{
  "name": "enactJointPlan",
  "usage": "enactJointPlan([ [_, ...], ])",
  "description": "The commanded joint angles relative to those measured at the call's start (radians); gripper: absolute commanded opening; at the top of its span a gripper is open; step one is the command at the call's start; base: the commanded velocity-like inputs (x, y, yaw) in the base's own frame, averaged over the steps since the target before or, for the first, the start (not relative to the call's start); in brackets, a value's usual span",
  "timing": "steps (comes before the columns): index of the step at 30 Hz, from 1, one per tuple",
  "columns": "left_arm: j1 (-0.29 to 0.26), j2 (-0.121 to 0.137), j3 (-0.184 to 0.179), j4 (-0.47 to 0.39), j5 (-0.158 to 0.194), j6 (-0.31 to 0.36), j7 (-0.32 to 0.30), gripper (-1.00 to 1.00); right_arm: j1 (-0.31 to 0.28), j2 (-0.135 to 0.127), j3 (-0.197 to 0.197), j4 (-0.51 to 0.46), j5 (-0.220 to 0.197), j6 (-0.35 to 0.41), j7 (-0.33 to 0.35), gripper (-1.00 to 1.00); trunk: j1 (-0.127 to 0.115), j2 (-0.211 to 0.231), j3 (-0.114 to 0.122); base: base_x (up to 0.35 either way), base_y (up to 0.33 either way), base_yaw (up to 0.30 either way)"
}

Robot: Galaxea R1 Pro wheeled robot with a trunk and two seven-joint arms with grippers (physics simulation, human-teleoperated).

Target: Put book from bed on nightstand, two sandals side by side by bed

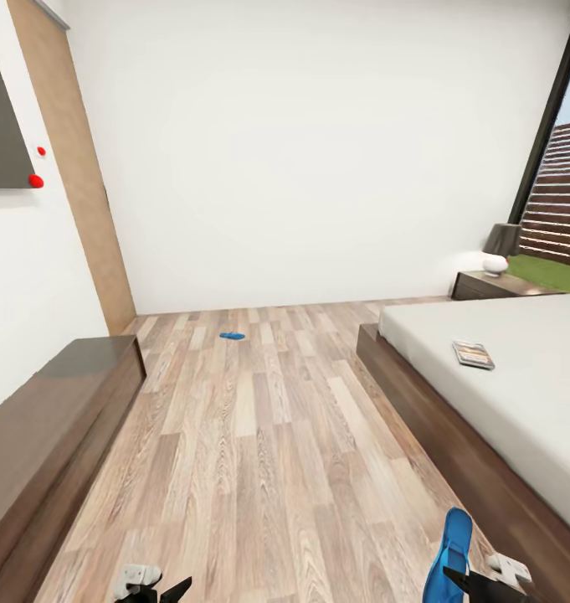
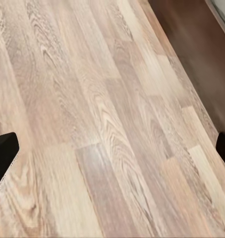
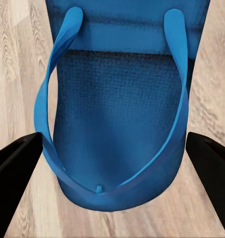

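Sandal between spread right gripper fingers, beside bed frame.
Left gripper spread over floor; book near mattress edge.

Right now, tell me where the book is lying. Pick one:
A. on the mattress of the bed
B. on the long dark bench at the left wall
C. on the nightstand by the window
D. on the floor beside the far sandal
A: in the head view the book lies flat on the pale mattress of the bed, apart from the nightstand beyond it.
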Motion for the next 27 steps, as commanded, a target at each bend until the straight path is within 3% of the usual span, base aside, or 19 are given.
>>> enactJointPlan([
  [1,0.000,0.000,0.001,0.000,0.005,0.005,-0.004,1.00,-0.001,0.001,-0.007,-0.001,-0.003,0.010,0.005,-1.00,0.000,0.000,-0.001,0.312,-0.033,0.000],
  [27,-0.001,0.001,0.003,0.000,0.005,0.006,-0.003,1.00,-0.001,0.001,-0.007,-0.001,-0.005,0.009,0.004,-1.00,0.000,0.000,-0.001,0.323,-0.002,0.000],
])
